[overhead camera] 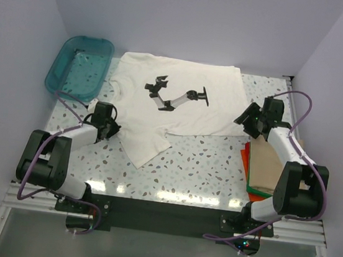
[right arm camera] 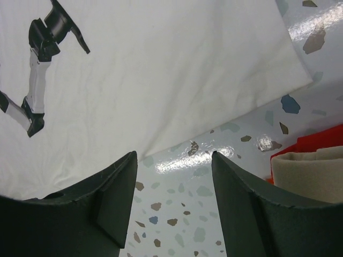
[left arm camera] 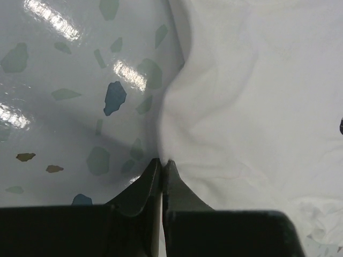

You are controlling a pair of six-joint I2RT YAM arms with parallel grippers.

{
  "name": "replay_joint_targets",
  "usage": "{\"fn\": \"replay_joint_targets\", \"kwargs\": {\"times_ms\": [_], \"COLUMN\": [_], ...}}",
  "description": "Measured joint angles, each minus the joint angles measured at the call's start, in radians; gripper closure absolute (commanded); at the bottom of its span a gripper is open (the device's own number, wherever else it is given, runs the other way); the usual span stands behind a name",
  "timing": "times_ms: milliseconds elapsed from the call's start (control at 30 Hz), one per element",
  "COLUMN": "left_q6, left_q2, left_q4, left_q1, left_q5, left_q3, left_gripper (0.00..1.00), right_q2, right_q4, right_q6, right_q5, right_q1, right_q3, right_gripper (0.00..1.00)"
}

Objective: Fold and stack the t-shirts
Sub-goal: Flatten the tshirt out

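Left tool (left arm camera: 162, 161) is clenched, its fingers pressed tip to tip right at the edge of the off-white t-shirt (left arm camera: 252, 107). The tips hide the spot, so I cannot tell whether any cloth is caught between them. My right tool (right arm camera: 172, 156) is released, jaws wide apart. It hangs over the shirt's lower right corner, touching nothing.

Beside my right arm sits a folded stack. The tan t-shirt (overhead camera: 268, 168) lies on top and an orange-red t-shirt (overhead camera: 246, 158) shows only as a rim beneath it. My right arm covers the stack's outer side, and what else lies under the tan one is hard to make out.

The off-white shirt is spread flat and unfolded across the middle of the table, with a black-and-white robot-arm print (overhead camera: 175, 94) facing up. One sleeve trails toward me near my left tool. At the far left corner stands a teal tub (overhead camera: 61, 58), just beside the shirt's other sleeve.
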Motion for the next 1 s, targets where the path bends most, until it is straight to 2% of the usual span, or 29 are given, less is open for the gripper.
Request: {"fn": "replay_joint_targets", "kwargs": {"times_ms": [133, 267, 500, 767, 867, 1000], "left_q6": [-0.014, -0.024, -0.012, 0.008, 0.012, 0.014], "left_q2": [-0.013, -0.117, -0.365, -0.372, -0.340, -0.311], "left_q4": [-0.045, -0.128, -0.186, -0.257, -0.256, -0.254], "left_q1": [-0.001, 0.017, 0.209, 0.266, 0.286, 0.288], "left_q5": [-0.002, -0.015, -0.012, 0.004, 0.029, 0.051], "left_q3": [0.005, 0.003, -0.058, -0.072, -0.072, -0.076], "left_gripper": [1.00, 1.00, 1.00, 1.00, 1.00, 1.00], "right_q2": [0.003, 0.004, 0.004, 0.004, 0.003, -0.002], "right_q4": [-0.001, 0.000, -0.001, 0.000, 0.001, -0.011], "right_q6": [-0.005, -0.010, -0.011, -0.012, -0.011, -0.005], "right_q5": [0.019, 0.034, 0.048, 0.078, 0.093, 0.126], "right_q1": [0.000, 0.000, 0.014, 0.051, 0.066, 0.074], "right_q3": [0.000, -0.005, -0.043, -0.063, -0.108, -0.179], "right_gripper": [0.40, 0.41, 0.41, 0.45, 0.48, 0.48]}}
